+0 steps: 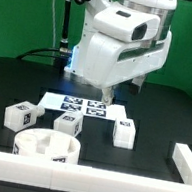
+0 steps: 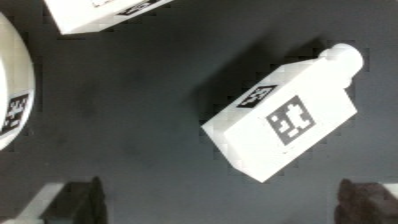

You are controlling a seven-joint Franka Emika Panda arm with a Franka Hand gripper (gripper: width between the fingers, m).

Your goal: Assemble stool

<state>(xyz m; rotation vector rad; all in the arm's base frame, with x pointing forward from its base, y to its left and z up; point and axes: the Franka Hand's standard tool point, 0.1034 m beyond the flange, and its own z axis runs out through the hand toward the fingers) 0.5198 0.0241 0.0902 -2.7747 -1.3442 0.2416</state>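
Table (image 1: 166,121) carries all the parts loose and nothing is joined, so I judge this early in the job. Seat (image 1: 47,148) lies flat near the front rail (image 1: 91,174). Three legs stand in a row behind it. Target leg (image 2: 285,115) fills the wrist view; most likely it's the leg (image 1: 124,132) at the exterior view's right, just in front of the marker board (image 1: 82,105), not certain. Other legs (image 1: 20,115) (image 1: 69,121) untouched.

Step in hand: approach for a leg pick. Claw (image 1: 110,91) is spread wide, holds nothing, hovers above the table and apart from the leg.

Leg lies flat, tags up. Its long axis runs diagonal to the line between the fingertips (image 2: 71,200), with the peg (image 2: 342,58) end pointing away from the claw.

Next move calls for twisting the wrist so the jaws straddle the leg's narrow width, centring over its middle, descending, then closing. If left skewed, the grip probably lands on corners and the leg may slip
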